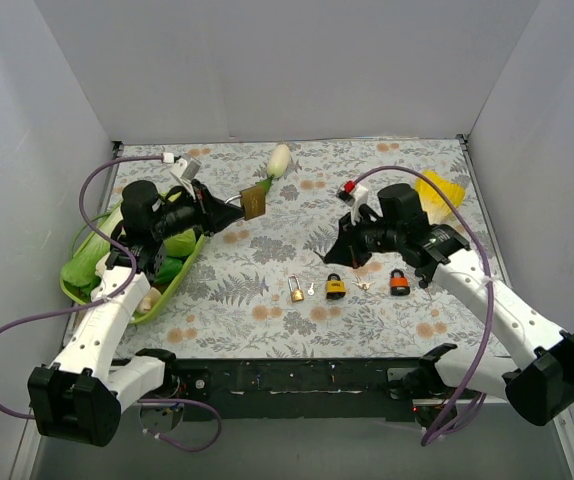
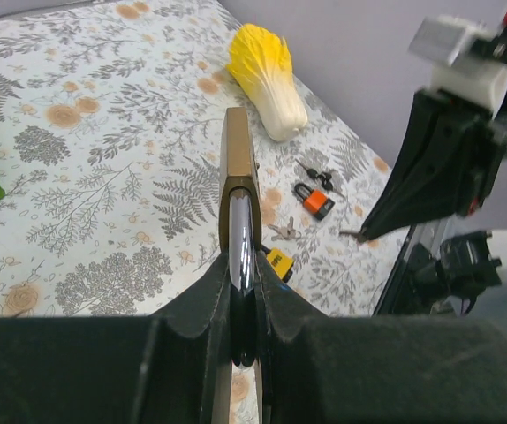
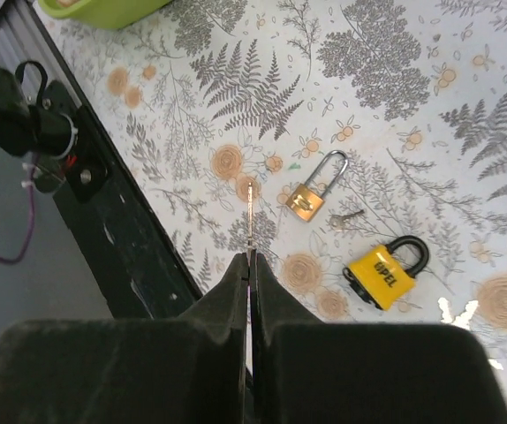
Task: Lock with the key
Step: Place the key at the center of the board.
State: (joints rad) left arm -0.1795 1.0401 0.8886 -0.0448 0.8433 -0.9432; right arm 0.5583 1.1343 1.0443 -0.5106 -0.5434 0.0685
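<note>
My left gripper [image 1: 229,208] is shut on the chrome shackle [image 2: 240,238] of a large brass padlock [image 1: 254,203] and holds it in the air over the left middle of the table. The padlock body [image 2: 238,159] points away from the fingers. My right gripper [image 1: 337,257] is shut on a thin key [image 3: 250,216], seen edge-on, its blade sticking out past the fingertips above the table. The two grippers are apart, the right one lower and to the right of the padlock. The right gripper also shows in the left wrist view [image 2: 373,231].
On the floral cloth lie a small brass padlock [image 1: 296,291] with a key [image 3: 349,215] beside it, a yellow padlock [image 1: 336,287], loose keys [image 1: 362,285] and an orange padlock [image 1: 399,283]. A green basket [image 1: 79,290] of vegetables stands left. A yellow cabbage [image 1: 439,190] and a white radish [image 1: 279,160] lie at the back.
</note>
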